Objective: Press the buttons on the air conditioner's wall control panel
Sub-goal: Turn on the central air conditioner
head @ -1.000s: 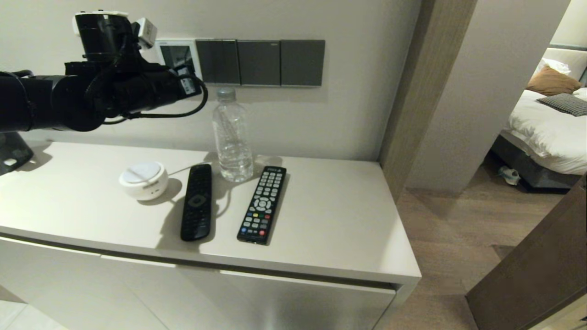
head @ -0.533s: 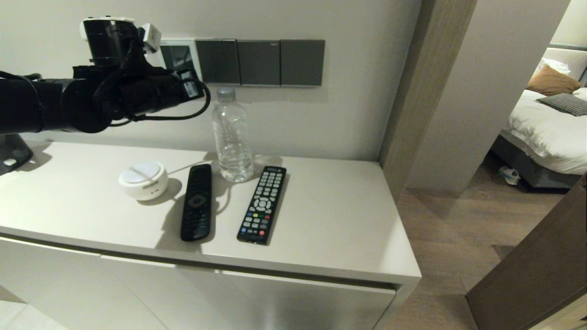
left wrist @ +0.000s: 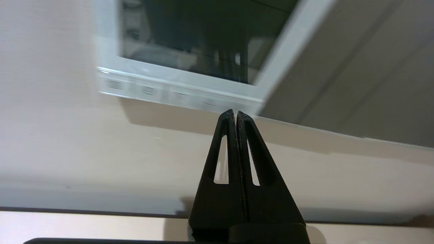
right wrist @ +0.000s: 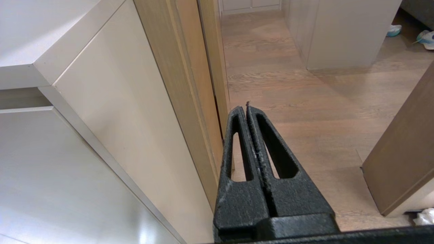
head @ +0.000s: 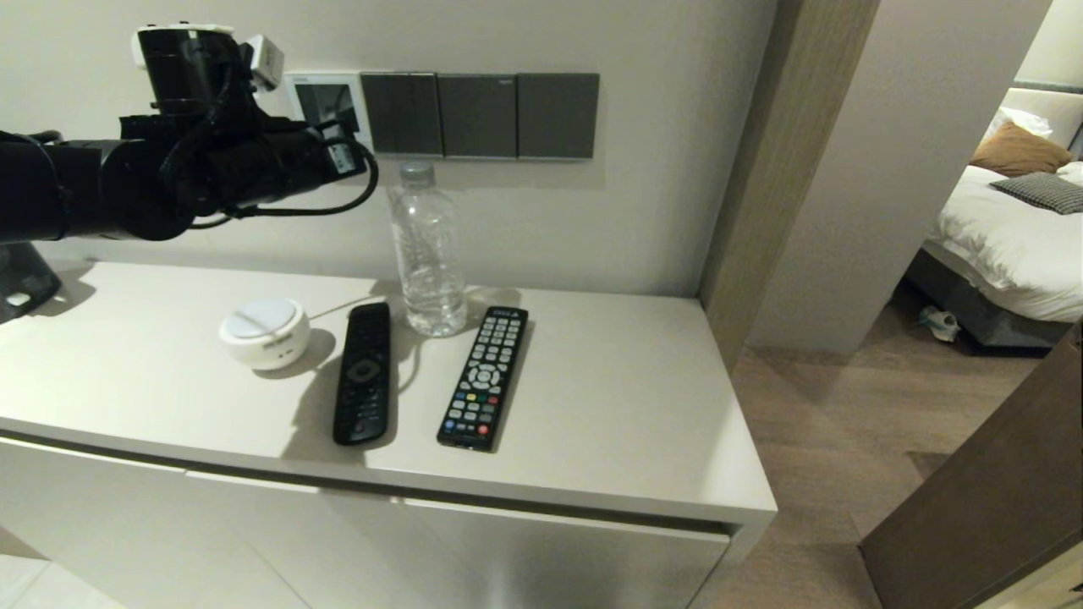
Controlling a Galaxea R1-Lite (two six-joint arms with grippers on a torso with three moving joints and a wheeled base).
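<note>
My left gripper (left wrist: 235, 113) is raised in front of the wall, fingers pressed together and empty. In the left wrist view its tip sits just under the lower edge of the air conditioner's wall control panel (left wrist: 190, 88), below the last of the buttons (left wrist: 208, 101) toward the dark switch plates; whether it touches cannot be told. The panel screen is dark. In the head view the left arm (head: 152, 182) reaches in from 9 o'clock and covers the panel's lower left corner.

Layout in the head view, left to right:
- The air conditioner's wall control panel (head: 328, 103) is mounted on the wall at 11 o'clock.
- Three dark grey switch plates (head: 479, 116) adjoin it at 12 o'clock.
- On the white cabinet top (head: 609, 397), a round white puck-shaped device (head: 265, 331) lies at 9 o'clock.
- A plain black remote (head: 364, 372) lies just beside it.
- A clear water bottle (head: 427, 249) stands upright behind the remotes, directly below the switch plates.
- A black remote with coloured keys (head: 484, 377) lies beside the bottle's base.

My right gripper (right wrist: 247, 108) hangs low beside the cabinet's end, over the wooden floor (right wrist: 305, 101), fingers pressed together and empty. It does not appear in the head view.
</note>
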